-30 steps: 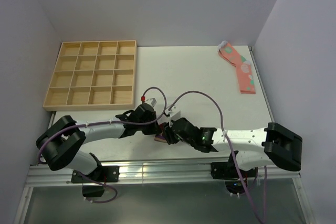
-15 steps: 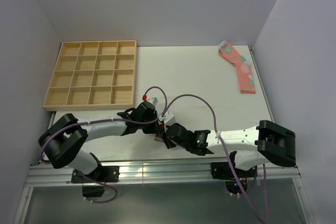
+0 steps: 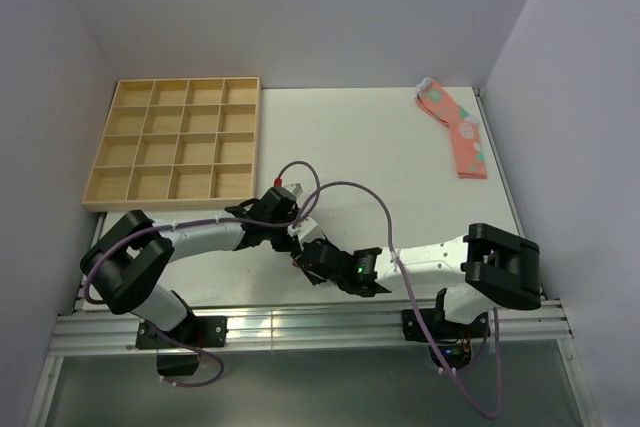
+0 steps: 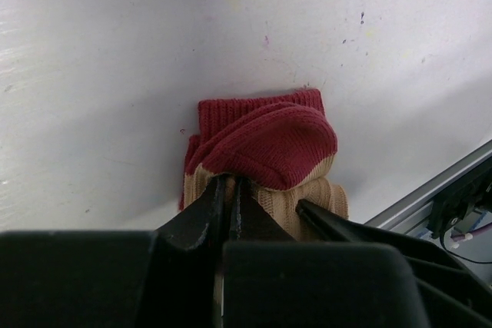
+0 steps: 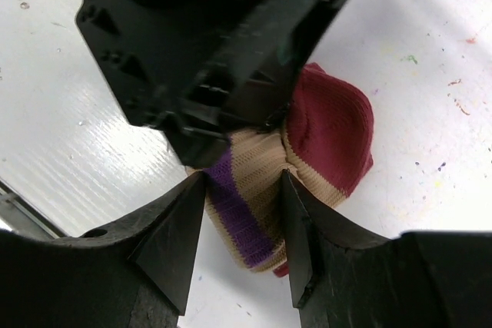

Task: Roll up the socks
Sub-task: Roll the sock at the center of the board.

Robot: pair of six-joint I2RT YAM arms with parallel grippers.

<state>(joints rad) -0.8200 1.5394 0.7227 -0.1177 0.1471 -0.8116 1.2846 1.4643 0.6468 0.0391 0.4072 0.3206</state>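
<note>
Running up the left side is a plain lilac-grey wall, which meets a back wall of the same colour behind a white table. At the table's far left corner sits a shallow wooden tray divided into a grid of small compartments. The left arm reaches rightward from its base, low along the near edge, with a purple cable looping above its wrist. The left gripper has its fingers pressed almost together on the tan edge of the rolled sock, seemingly nipping a fold of the knit. This sock lies on the table near the front edge, about mid-width, as a compact bundle with a dark red cuff over tan ribbing and a purple stripe. The tabletop around it is scuffed and dotted with small coloured specks. The right gripper meets it from the other side, with one finger touching each flank of the tan and purple band, not yet closed on the bundle. The right arm stretches leftward from its base. Well apart, at the far right corner, a pair of pink patterned socks lies flat beside the right wall. An aluminium rail runs along the front
</note>
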